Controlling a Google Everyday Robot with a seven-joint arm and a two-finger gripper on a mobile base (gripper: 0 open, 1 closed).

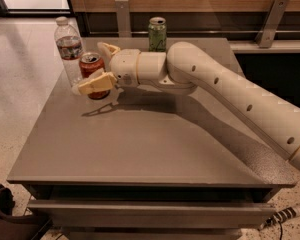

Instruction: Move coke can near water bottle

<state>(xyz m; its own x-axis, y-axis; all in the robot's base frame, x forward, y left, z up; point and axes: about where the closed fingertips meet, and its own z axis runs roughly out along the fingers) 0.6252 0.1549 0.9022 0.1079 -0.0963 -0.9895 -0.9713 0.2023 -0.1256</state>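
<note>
— Grey-brown tabletop (140, 149), and that big cream robot arm (230, 89) stretched over it from the right. Can you see where it ends?

— At the far left corner. The gripper (89, 67) sits astride the coke can (91, 64).

— Clamped on it?

— Not from where I stand. The jaws are spread wider than the can: the near finger (97, 82) crosses in front of its lower half, while the far finger (110, 49) stands off beyond the rim. Whether the near one actually touches, I cannot tell.

— And the water bottle (69, 46)?

— Upright at the table's left edge, just beside the coke can on its far-left side, white cap on.

— So the coke can is standing?

— Yes, upright on the tabletop between the bottle and the wrist, silver top showing.

— Anything else?

— A green can (157, 34), upright at the far edge, behind the arm and well apart from the other two.
</note>
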